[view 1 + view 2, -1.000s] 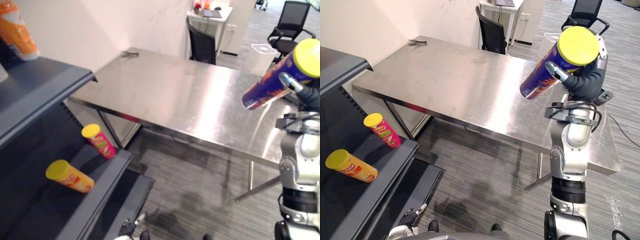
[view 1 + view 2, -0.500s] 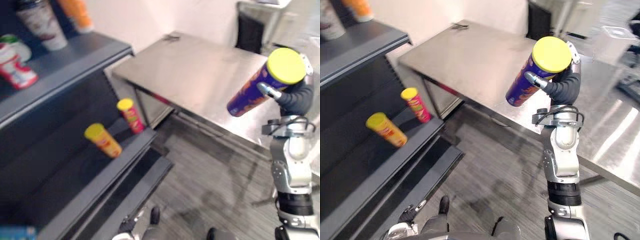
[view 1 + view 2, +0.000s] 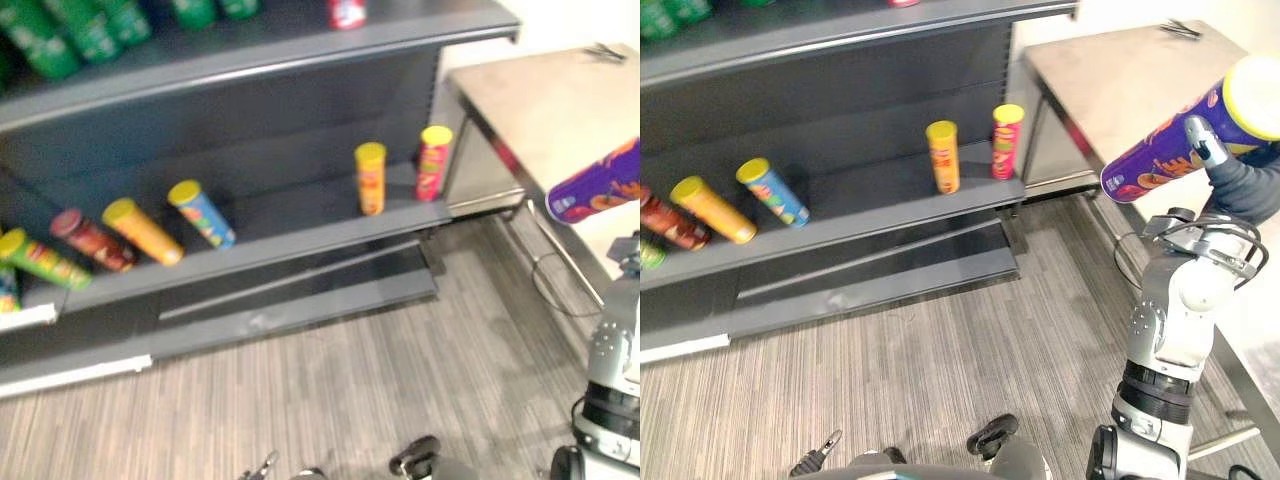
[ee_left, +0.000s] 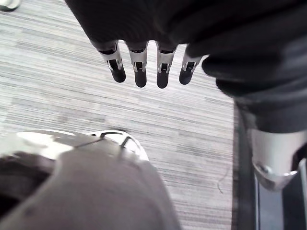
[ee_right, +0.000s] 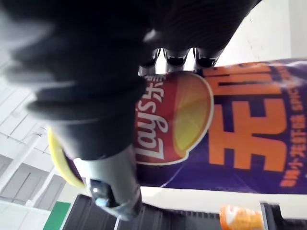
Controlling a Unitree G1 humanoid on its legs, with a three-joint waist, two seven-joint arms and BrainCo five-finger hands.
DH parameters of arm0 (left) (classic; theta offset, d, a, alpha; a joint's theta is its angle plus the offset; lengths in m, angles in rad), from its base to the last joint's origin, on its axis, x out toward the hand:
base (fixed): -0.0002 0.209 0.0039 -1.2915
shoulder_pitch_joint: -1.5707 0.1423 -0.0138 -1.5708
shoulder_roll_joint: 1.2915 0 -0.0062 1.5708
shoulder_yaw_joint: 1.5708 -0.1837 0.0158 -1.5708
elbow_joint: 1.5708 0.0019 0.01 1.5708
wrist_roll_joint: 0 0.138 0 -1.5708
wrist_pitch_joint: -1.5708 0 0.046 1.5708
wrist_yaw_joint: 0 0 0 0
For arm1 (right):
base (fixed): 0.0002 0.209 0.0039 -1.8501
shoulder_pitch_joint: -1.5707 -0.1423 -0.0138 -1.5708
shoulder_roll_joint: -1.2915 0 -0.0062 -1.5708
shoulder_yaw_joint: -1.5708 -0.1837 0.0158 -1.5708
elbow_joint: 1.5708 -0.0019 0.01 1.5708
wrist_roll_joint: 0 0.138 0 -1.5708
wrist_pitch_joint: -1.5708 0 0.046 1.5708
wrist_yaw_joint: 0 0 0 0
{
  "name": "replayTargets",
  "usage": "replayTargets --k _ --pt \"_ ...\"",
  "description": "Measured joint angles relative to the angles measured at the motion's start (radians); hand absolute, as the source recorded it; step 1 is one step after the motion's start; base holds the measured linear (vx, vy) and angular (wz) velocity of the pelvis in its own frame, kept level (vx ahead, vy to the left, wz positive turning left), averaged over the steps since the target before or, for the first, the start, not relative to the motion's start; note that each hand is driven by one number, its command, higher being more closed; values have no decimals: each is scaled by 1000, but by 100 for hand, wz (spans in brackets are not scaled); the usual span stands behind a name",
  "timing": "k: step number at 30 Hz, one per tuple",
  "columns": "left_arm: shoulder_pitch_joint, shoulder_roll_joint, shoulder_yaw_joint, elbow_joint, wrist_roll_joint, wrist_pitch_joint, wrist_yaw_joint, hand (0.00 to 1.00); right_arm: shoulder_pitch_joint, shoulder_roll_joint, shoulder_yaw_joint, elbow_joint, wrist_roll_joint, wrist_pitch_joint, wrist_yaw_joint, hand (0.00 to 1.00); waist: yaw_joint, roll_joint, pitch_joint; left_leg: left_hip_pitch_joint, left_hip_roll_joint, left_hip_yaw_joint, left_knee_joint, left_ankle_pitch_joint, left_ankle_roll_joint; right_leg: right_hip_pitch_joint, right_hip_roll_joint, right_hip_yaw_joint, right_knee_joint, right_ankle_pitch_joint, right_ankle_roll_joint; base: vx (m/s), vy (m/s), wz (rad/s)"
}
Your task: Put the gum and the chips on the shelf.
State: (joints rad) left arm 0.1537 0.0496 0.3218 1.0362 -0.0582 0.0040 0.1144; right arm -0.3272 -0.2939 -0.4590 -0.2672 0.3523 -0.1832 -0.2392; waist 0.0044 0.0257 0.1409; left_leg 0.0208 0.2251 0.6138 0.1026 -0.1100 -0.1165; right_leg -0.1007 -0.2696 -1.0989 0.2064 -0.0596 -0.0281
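R hand: R hand (image 3: 1243, 183) is up at the robot's R side, fingers + thumb clamped round the chips can (image 3: 1160, 162). One finger (image 3: 1196, 137) lies across the can's wall.
Chips: purple can w/ yellow lid, resting on no surface. Tilted, lid end up toward robot's R, base end down toward the shelf (image 3: 870, 200). It hangs near the table's edge and well apart from the shelf boards.
L hand: L hand (image 4: 144, 28) is low over the floor (image 3: 940, 340). Fingers (image 4: 139, 72) straight, side by side w/ small gaps, nothing btwn them.
Shelf: dark grey, ahead + L of the robot. Mid board carries a row of chip cans.
Mid board, R end: red can (image 3: 1006, 140) w/ yellow lid stands upright near the R front corner. Orange can (image 3: 943, 155) stands upright just beside it on the L, not touching.
Mid board, centre to L: blue can (image 3: 772, 190) and yellow can (image 3: 712, 210) are tilted, lids toward the back wall; cannot tell if lying or leaning. Dark red can (image 3: 665, 222) is close by the yellow one. Green can (image 3: 40, 258) is at the L end.
Top board: green bottles (image 3: 60, 40) along the L part. Red item (image 3: 347, 10) toward the R end, cut off, kind unclear.
Table: steel table (image 3: 1130, 80) stands just beside the shelf's R end. Small dark thing (image 3: 1180, 27) at its far corner, too small to tell.
Floor: grey striped carpet.
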Motion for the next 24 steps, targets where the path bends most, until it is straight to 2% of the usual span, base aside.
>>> replayTargets --k 5,8,11,17,24 --pt "12 7 1 2 39 -1 3 0 3 5 0 1 -34 -1 -29 100 -1 -10 0 -18 -65 -6 0 1 33 -2 -48 31 -37 129 1 -140 252 11" --pt "8 17 31 2 31 -2 10 0 10 13 3 7 -72 1 -40 100 4 -22 5 -14 -77 1 5 -6 47 -1 -48 95 -67 191 17 -78 156 -4" --pt "8 32 41 2 30 -2 16 0 10 28 9 8 -78 3 -39 100 13 -47 20 -1 -88 6 4 -5 53 -1 -49 133 -76 195 22 -28 48 -8" --pt "-1 16 40 0 29 -2 15 0 22 29 37 10 -76 4 -31 100 22 -44 23 4 -96 5 -44 7 70 -2 -40 150 -84 195 22 -4 -5 1" --pt "-2 8 50 -19 20 -5 -1 0 22 42 93 56 -76 10 7 100 29 -58 34 -9 -109 -25 -61 26 74 0 -44 143 -95 195 22 41 19 12"
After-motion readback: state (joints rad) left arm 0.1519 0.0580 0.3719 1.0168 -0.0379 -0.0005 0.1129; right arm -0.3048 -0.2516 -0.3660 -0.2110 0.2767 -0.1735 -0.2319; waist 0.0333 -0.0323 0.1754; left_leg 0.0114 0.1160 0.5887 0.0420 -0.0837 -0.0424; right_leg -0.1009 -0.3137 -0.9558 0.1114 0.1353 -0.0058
